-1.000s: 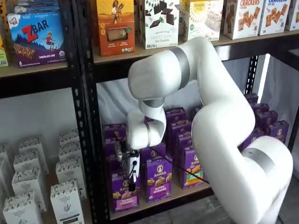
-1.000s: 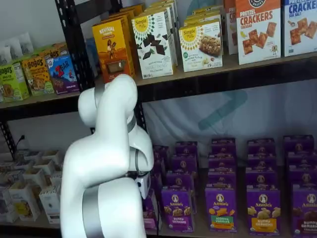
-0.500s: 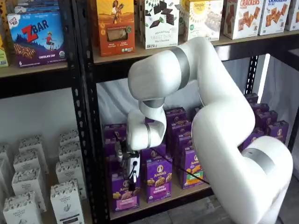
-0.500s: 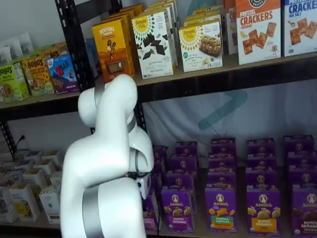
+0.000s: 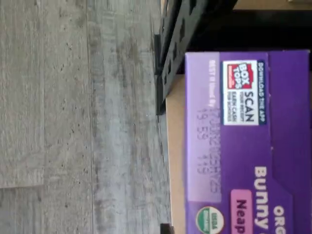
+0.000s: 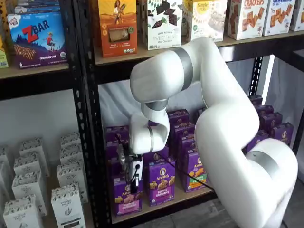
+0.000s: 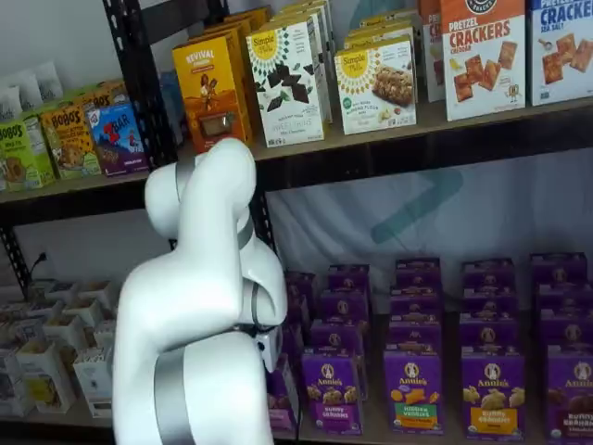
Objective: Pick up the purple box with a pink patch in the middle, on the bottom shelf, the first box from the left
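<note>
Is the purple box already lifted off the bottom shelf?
No. In a shelf view the purple box stands upright on the bottom shelf, its base level with the box beside it.

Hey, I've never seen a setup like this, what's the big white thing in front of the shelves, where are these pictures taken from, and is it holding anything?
The big white thing is a robot arm standing in front of store shelves. Two pictures come from fixed cameras facing the shelves. The third comes from a camera on the arm's wrist, looking down onto the top of a purple box, with grey floor beside it.

The arm's claw hangs at the top of the purple box with the pink patch, which stands at the front left of the bottom shelf. More purple boxes fill that shelf, and cracker and snack boxes sit on the shelf above.

The box stands on the shelf; I cannot tell whether the claw has closed on it.
</note>
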Controlling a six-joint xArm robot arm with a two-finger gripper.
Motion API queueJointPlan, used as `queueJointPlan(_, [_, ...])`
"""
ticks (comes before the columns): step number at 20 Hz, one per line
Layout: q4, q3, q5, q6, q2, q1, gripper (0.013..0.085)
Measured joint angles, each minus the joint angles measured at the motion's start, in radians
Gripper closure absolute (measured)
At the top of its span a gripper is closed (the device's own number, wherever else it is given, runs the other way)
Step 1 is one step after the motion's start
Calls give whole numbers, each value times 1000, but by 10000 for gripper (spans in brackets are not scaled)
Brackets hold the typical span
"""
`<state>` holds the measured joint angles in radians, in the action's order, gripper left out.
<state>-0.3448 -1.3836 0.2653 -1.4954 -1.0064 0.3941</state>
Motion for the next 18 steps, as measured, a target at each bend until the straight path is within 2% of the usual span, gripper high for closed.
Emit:
queueJointPlan(2, [-10,1,-6,-8,-1,1,490])
queueJointPlan(5, [-3,0,-2,-2,-1,1,610])
queueJointPlan(9, [13,3,-3,13,1,1,610])
queueJointPlan(18, [17,24,-9,16,16,1,610])
